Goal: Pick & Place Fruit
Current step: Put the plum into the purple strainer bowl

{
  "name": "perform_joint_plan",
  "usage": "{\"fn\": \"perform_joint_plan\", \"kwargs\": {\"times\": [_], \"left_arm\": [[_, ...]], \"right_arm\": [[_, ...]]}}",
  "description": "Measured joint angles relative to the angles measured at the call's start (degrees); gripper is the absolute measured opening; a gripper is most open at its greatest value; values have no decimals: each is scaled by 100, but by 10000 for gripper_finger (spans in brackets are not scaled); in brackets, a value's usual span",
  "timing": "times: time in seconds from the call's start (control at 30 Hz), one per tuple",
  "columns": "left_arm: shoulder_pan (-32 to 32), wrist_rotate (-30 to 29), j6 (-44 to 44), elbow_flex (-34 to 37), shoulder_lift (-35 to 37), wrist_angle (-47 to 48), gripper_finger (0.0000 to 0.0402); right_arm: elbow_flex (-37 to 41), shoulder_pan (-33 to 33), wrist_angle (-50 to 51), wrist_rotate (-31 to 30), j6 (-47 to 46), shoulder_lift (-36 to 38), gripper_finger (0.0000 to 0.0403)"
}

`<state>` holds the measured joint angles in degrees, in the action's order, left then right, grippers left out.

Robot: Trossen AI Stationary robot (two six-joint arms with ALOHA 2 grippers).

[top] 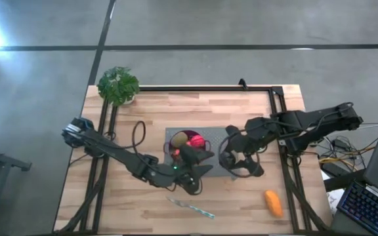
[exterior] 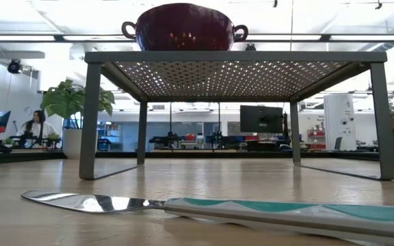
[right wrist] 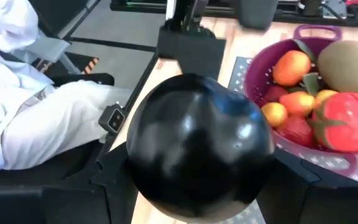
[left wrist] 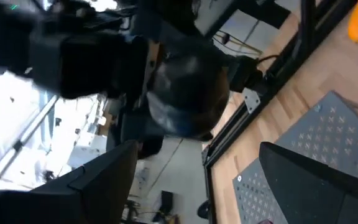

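We note the right gripper, at three o'clock of the colander, jaws clamped on the dark plum, likely bound for the bowl. Left gripper waits nearby, jaws apart. Oblong orange fruit lies at five o'clock on the desk.

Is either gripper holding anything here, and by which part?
The right gripper holds the dark plum, clamped across its round sides between both fingers. The left gripper is open and holds nothing.

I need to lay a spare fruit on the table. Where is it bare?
Bare wood lies between the leafy green plant and the grey perforated metal stand, and along the near left edge beside the slim silver knife. Around the magenta colander both arms crowd.
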<state>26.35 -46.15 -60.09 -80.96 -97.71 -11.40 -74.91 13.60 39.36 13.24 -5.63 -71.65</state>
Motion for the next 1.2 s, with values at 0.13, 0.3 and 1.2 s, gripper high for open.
{"fn": "perform_joint_plan", "kwargs": {"times": [0.13, 0.3, 1.2], "left_arm": [[0, 12, -352, -215, -276, -2, 342], [0, 11, -690, -481, -511, -17, 342], [-9, 274, -285, -512, -586, 293, 342]], "right_arm": [[1, 5, -131, 6, 13, -202, 252], [0, 5, -275, 4, 78, -385, 272], [-7, 16, -704, 171, 278, -759, 249]]}}
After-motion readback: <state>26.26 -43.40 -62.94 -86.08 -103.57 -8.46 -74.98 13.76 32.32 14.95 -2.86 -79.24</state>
